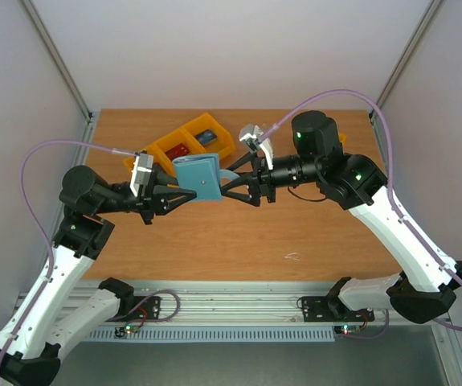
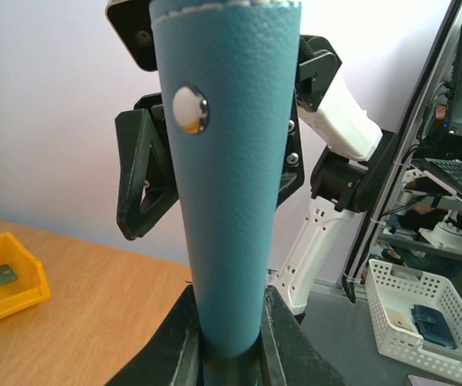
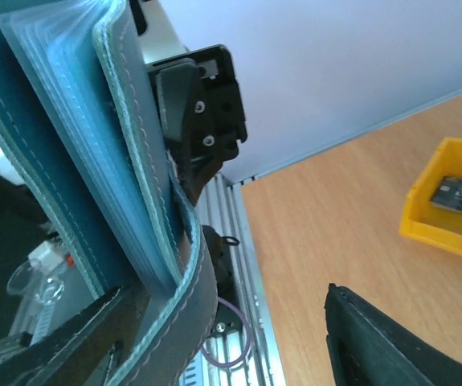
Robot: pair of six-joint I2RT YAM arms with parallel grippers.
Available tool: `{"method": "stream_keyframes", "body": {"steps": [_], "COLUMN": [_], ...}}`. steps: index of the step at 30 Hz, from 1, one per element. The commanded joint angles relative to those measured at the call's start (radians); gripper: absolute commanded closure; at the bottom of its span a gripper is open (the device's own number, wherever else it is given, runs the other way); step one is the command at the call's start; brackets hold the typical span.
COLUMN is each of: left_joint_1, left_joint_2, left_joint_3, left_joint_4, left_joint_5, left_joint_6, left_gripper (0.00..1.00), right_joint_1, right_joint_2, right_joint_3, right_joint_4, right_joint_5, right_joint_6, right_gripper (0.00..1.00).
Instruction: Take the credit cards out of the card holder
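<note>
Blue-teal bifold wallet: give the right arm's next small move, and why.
Probably ease the open right gripper onto the light blue pocket leaves to find a card: the left gripper pinches the blue-teal bifold wallet upright, and no card edge shows.

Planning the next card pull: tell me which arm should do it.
Right. The left pincer is shut on the card holder, holding it up off the table. The right pincer is open beside its light-blue pockets and holds nothing.
</note>
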Motion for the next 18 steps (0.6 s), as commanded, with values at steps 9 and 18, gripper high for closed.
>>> {"method": "stream_keyframes", "body": {"steps": [9, 18], "left_joint_1": [-0.021, -0.022], "left_joint_2": [-0.009, -0.024], "left_joint_3": [0.003, -0.036], "left_joint_4": [-0.003, -0.004], "left_joint_5": [0.029, -0.053], "left_joint_6": [0.043, 0.017], "left_gripper": [1.00, 0.76], "right_joint_1": [0.114, 0.121], "right_joint_2": [0.067, 0.049], "right_joint_3": [0.109, 0.066], "right_joint_4": [0.020, 0.073], "right_joint_5": [-0.061, 0.147], "right_joint_6": [-0.001, 0.070], "right_gripper": [0.32, 0.99]}}
